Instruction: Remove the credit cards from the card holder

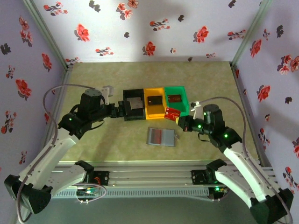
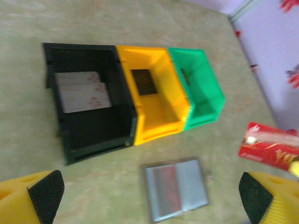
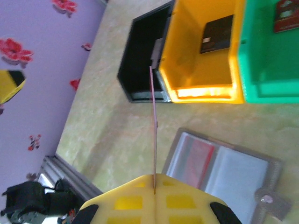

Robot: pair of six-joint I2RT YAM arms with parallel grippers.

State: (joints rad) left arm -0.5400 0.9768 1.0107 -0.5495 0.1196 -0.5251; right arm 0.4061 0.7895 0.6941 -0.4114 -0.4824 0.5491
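Right wrist: closest in, the right gripper [image 3: 154, 189], yellow fingers clenched on a thin red credit card [image 3: 153, 126], seen edge-on and standing up from the pads, held in the air. Beyond it the flat grey folding card holder [image 3: 224, 170] lies open on the mottled olive table surface [image 3: 112, 121], with a reddish card [image 3: 198, 156] in its left clear pocket. Past the holder, three bins touch in a row: black plastic bin [image 3: 140, 70], orange plastic bin [image 3: 205, 93] with a dark card [image 3: 216, 39] flat on its floor, and green plastic bin [image 3: 266, 74] with a red card [image 3: 285, 16] inside. Left wrist: left gripper [image 2: 150, 195] hangs above the table on the near side of the holder, fingers released and spread wide, grasping nothing, black pads at the two lower corners. Light grey cards [image 2: 84, 93] lie overlapping in the black bin. The held red card shows at the right edge, aloft, just beside the holder. Top: left gripper just beside the black bin's left wall. Right gripper is near the green bin's front right corner, its card just in front of that bin. The holder lies flat between the bins and the arm bases, apart from the bins, nearest the orange one
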